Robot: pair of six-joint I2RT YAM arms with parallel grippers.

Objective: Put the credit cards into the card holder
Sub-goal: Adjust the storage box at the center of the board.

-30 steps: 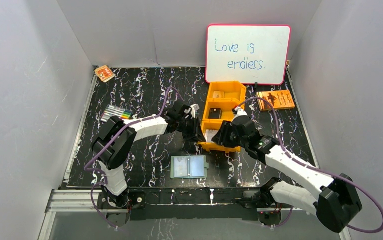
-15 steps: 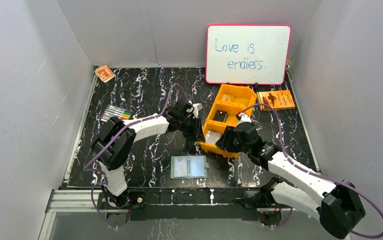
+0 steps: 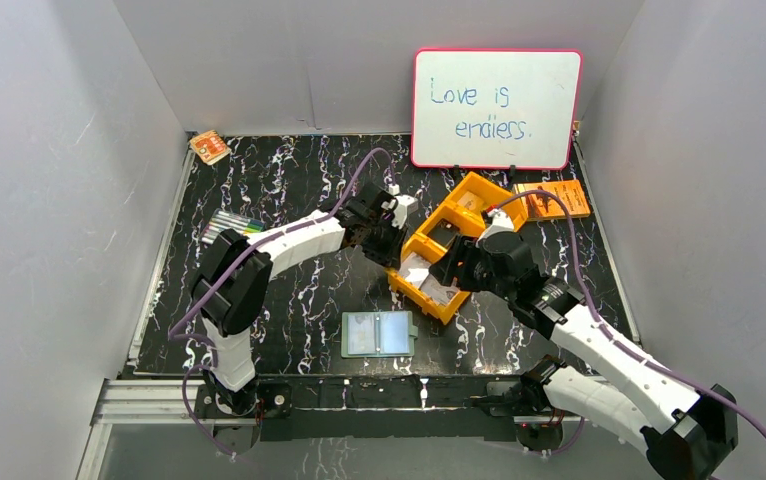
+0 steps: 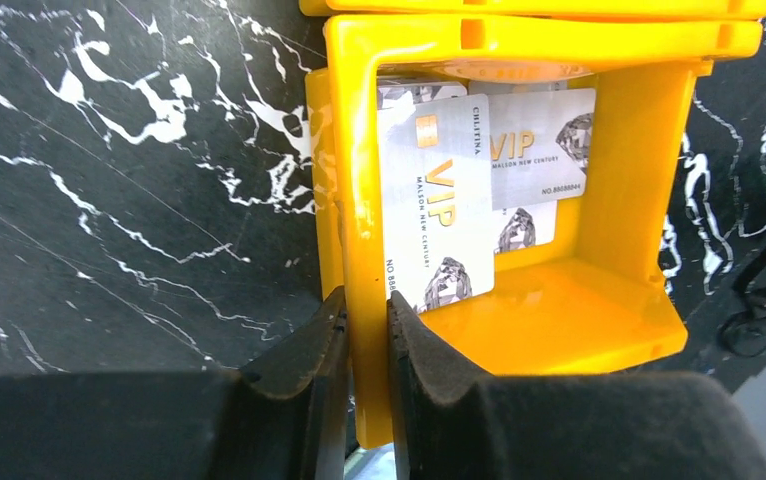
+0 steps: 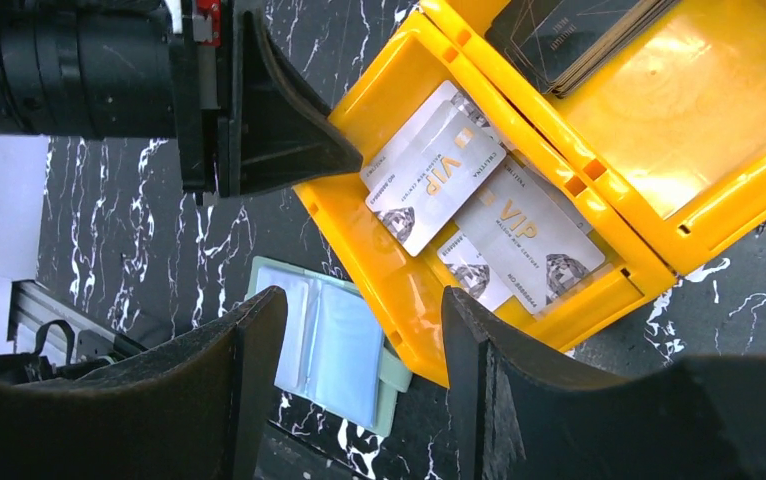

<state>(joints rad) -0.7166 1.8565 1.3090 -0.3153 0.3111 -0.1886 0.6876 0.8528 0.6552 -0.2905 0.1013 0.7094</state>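
Left wrist view: left fingers [image 4: 309, 365] are clamped on the side wall of the orange plastic compartment tray [image 4: 599, 300], one pad on each face of the wall, at the end compartment. The thin silver-white rectangular credit cards [image 4: 437, 215] lie flat in that compartment, loosely overlapped, at least three of them. The top card runs lengthwise along the gripped wall. It has a gold chip, gold "VIP", small print "MALSON NEW CENTURY", a number line and a grey diamond graphic at one end. The card under it lies crosswise with the same print.

Right wrist view: right fingers [image 5: 249, 370] are spread wide with nothing between them, hovering above the end compartment and the tabletop beside it. The cards [image 5: 439, 180] are fanned at different angles here. The neighbouring compartment holds a stack of dark cards [image 5: 569, 35]. The sage-green folding card holder [image 5: 329, 345] lies open and flat on the black, white-veined marble tabletop [image 5: 109, 230], grey-blue pockets facing up, just beside the tray's end corner.

Top external: the tray [image 3: 479, 195] sits skewed diagonally mid-tabletop between the two arms. The card holder [image 3: 377, 333] is nearer the arm bases, apart from both sets of fingers. A pink-framed whiteboard [image 3: 496, 108] reading "Love is endless." leans on the far wall. An orange booklet with a black picture [image 3: 554, 197] lies right of the tray. A small orange patterned packet [image 3: 209, 147] is in the far-left corner, and a bundle of coloured markers [image 3: 234, 226] lies at left.
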